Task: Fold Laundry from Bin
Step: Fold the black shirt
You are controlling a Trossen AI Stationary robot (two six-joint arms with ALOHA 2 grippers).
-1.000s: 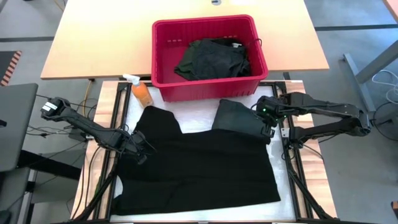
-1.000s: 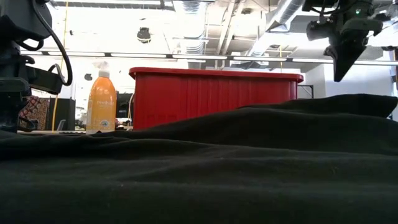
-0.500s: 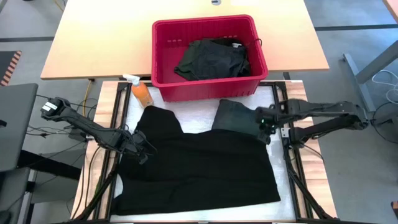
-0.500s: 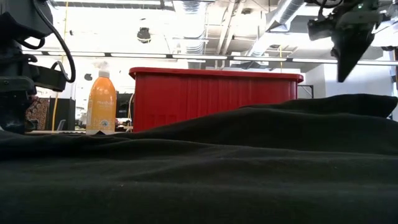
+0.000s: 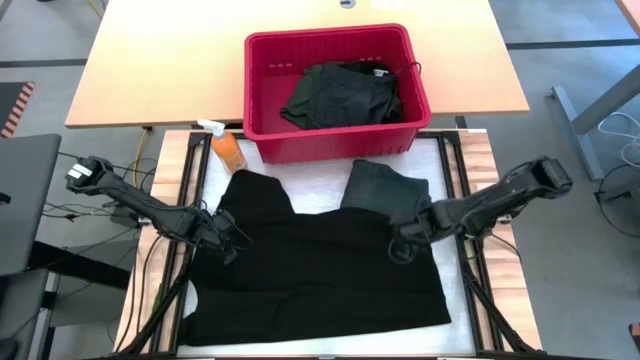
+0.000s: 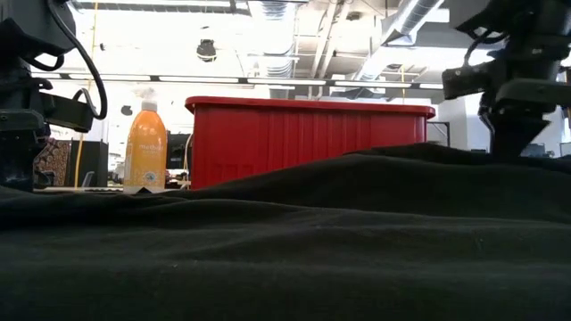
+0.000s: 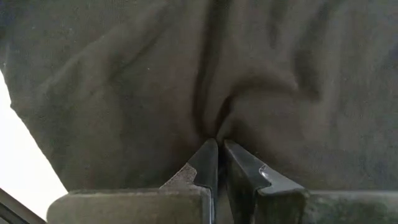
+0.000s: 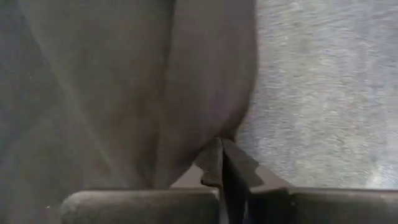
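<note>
Laundry: a black shirt [image 5: 320,265] lies spread flat on the white pad [image 5: 448,165] of the near table, a separate dark green garment folded at its upper right, toward the bin [image 5: 335,85]. More dark cloth [image 5: 342,92] sits heaped inside the red bin, which stands at the seam between the pad and the pale wooden table [image 5: 160,60] behind it. An orange spray bottle [image 5: 226,146] stands just beside the bin's left corner.

The left gripper [image 5: 225,240] rests on the shirt's left edge, fingers pinched on a pucker of the cloth [image 7: 214,127]. The right gripper [image 5: 402,243] is down on the shirt near its right edge, below the folded garment, fingers [image 8: 227,165] clenched on the edge where it meets that garment.

The pad is framed by dark rails over wooden slats [image 5: 178,165]. Around the tables the floor is grey. From table height, the room behind shows a bright ceiling with ducts and pipes [image 6: 406,22].
</note>
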